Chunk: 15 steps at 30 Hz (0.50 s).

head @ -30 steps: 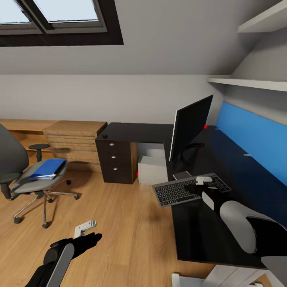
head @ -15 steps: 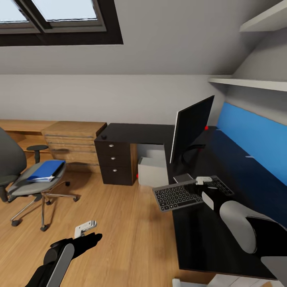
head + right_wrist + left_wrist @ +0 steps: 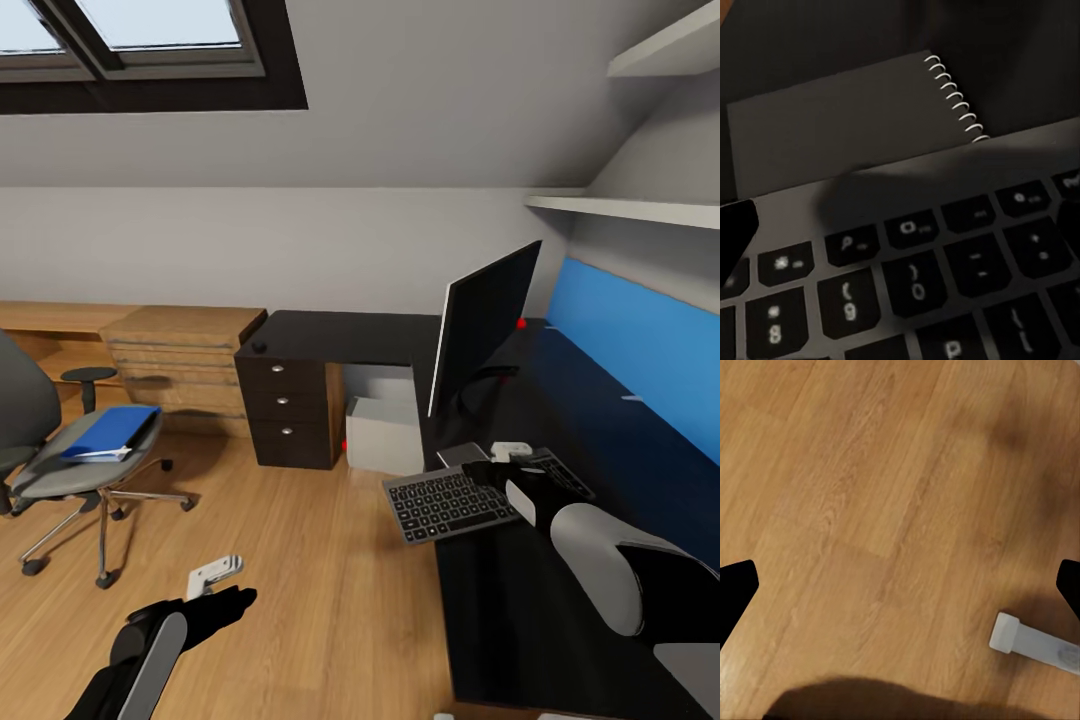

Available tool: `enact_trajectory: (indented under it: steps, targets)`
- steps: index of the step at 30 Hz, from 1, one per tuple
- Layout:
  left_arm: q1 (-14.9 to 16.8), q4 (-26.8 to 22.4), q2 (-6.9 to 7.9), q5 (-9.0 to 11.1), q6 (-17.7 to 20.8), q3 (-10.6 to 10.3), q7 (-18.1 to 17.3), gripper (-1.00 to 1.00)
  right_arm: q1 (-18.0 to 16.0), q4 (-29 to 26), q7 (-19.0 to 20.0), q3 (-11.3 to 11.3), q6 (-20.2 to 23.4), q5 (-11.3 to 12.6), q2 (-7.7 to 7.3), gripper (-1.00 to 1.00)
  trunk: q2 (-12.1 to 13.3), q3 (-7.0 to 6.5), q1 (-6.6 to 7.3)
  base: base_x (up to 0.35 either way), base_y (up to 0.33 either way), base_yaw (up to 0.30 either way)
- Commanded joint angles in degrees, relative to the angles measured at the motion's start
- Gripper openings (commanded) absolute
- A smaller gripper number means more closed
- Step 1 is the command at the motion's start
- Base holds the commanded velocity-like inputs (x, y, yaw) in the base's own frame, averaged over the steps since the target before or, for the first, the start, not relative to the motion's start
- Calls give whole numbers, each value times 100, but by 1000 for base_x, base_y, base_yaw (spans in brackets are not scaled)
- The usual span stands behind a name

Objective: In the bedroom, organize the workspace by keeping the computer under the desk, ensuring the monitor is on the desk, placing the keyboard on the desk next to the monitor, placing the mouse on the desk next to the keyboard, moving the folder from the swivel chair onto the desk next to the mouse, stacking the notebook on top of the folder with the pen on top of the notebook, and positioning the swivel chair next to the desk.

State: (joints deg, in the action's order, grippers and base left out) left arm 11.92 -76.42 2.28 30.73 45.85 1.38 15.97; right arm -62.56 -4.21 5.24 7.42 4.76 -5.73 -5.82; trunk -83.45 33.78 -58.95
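Observation:
The keyboard (image 3: 455, 497) lies on the black desk (image 3: 340, 336), its near end hanging over the edge. My right gripper (image 3: 487, 470) hovers open just above its keys (image 3: 907, 277). The grey spiral notebook (image 3: 847, 124) sits partly under the keyboard's far edge, by the monitor (image 3: 485, 325) stand. The mouse (image 3: 259, 346) rests above the drawers. The computer (image 3: 383, 432) stands under the desk. The blue folder (image 3: 108, 432) lies on the swivel chair (image 3: 55, 470). My left gripper (image 3: 235, 598) hangs open over bare floor (image 3: 870, 510). The pen is out of view.
A dark three-drawer unit (image 3: 288, 410) holds up the desk's left end. Low oak cabinets (image 3: 170, 355) line the back wall behind the chair. A blue wall panel (image 3: 640, 350) and white shelves (image 3: 630, 208) run along the right. Open oak floor (image 3: 330, 560) lies between chair and desk.
The whole picture has drifted slightly, chair to the left and desk downward, so the camera moved. My right gripper now sits a little closer to the keyboard's far edge. The left arm is unchanged.

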Motion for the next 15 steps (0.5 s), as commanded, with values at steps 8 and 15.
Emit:
enact_trajectory:
  steps: [8, 15]
  targets:
    - [3, 27, 1, 57, 20, -13, 47, 100, -1, -3, 13, 49, 33, -60, 8, 100, -3, 11, 0, 13, 0, 46]
    - [3, 42, -6, 57, 20, -21, 46, 100, -1, -8, 27, 49, 33, -60, 4, 100, -3, 13, 0, 2, 0, 23]
